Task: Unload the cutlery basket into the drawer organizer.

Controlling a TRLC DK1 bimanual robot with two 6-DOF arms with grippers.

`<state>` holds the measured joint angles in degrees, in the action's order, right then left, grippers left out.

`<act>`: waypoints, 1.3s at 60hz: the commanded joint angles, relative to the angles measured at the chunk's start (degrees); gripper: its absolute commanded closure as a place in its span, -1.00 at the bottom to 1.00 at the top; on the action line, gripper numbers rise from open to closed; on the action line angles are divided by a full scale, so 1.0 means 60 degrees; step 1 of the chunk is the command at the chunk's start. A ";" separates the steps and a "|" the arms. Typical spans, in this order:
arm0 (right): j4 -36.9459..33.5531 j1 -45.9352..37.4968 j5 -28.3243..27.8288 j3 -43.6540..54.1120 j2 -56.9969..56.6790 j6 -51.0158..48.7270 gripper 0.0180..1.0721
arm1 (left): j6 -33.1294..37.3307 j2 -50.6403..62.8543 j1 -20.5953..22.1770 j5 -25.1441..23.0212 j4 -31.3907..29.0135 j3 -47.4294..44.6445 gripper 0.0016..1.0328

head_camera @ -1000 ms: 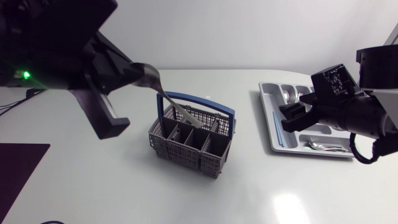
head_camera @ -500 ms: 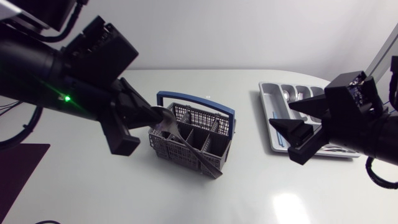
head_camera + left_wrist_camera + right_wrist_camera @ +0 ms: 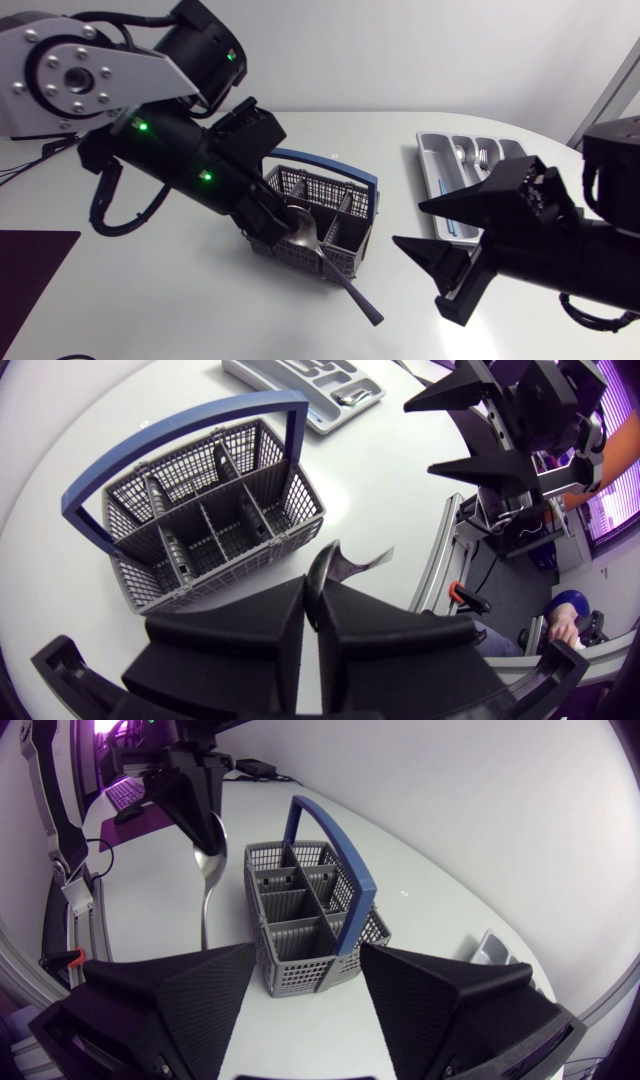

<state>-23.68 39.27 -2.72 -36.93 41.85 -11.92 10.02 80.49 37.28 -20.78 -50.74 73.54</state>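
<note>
Head view, and things are moving fast. Two seconds ago my left gripper [image 3: 290, 222] was up in the upper left of the frame with the spoon [image 3: 335, 275] angled toward the basket [image 3: 335, 190]. Now it has swung down to the centre, just in front of the basket. The spoon is out, its bowl pinched tight between my left fingers and its handle slanting away toward the lower right, above the table [image 3: 200, 300].

My right gripper [image 3: 408, 224] has changed too. It was sitting over the organizer [image 3: 428, 170] at the upper right, and it has now pulled off the tray and come down to centre right. Its fingers are spread wide and aimed at that handle, close to it but not touching.

Left wrist view confirms the pinch, with both fingers pressed onto the spoon [image 3: 325, 565] from two sides. The basket [image 3: 215, 510] ahead shows nothing left in its compartments that I can make out. In the right wrist view the spoon [image 3: 207, 860] hangs beside the basket [image 3: 300, 910] with its handle down — well ahead of my open fingers.

This looks to me like a handover taking shape: the left arm offers and the right arm is about to take. The organizer is on my right arm's side, so that arm would make the drop. The risk is closing on that thin handle off-centre.
</note>
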 commanded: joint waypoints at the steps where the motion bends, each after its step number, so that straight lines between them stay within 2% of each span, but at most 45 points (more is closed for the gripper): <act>1: 0.0153 0.0326 0.0087 -0.0042 0.0379 0.0273 -0.44 | -0.0381 0.0443 -0.0002 -0.0258 0.0093 0.0444 0.93; 19: 0.0651 0.1029 0.0248 -0.0613 0.1888 0.0127 -0.43 | -0.0923 0.1351 -0.0031 -0.0786 -0.0127 0.1513 0.93; 26: 0.1061 0.1629 0.1288 -0.0818 0.2547 -0.0137 -0.43 | -0.1084 0.1571 -0.0104 -0.0844 -0.0230 0.1777 0.93; 34: 0.1633 0.1820 0.1743 -0.0818 0.2884 -0.0371 -0.42 | -0.1216 0.1702 -0.0383 -0.0873 -0.0259 0.1894 0.93; 47: 0.2995 0.2347 0.2944 -0.0305 0.3221 -0.1118 -0.18 | -0.1363 0.1820 -0.0778 -0.1049 -0.0259 0.2085 0.93; 63: 0.3610 0.2523 0.3339 -0.0115 0.3822 -0.1470 -0.11 | -0.1509 0.1864 -0.0895 -0.1049 -0.0347 0.2319 0.93; 70: 0.3874 0.2523 0.3486 -0.0056 0.3851 -0.1646 0.18 | -0.1509 0.1864 -0.0939 -0.1049 -0.0391 0.2319 0.93; 78: 0.4006 0.2538 0.3676 -0.0042 0.3895 -0.1777 0.32 | -0.1509 0.1864 -0.0954 -0.1049 -0.0464 0.2319 0.93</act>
<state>-0.89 53.95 18.31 -38.87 64.27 -21.19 2.52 90.83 31.97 -26.35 -52.69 85.62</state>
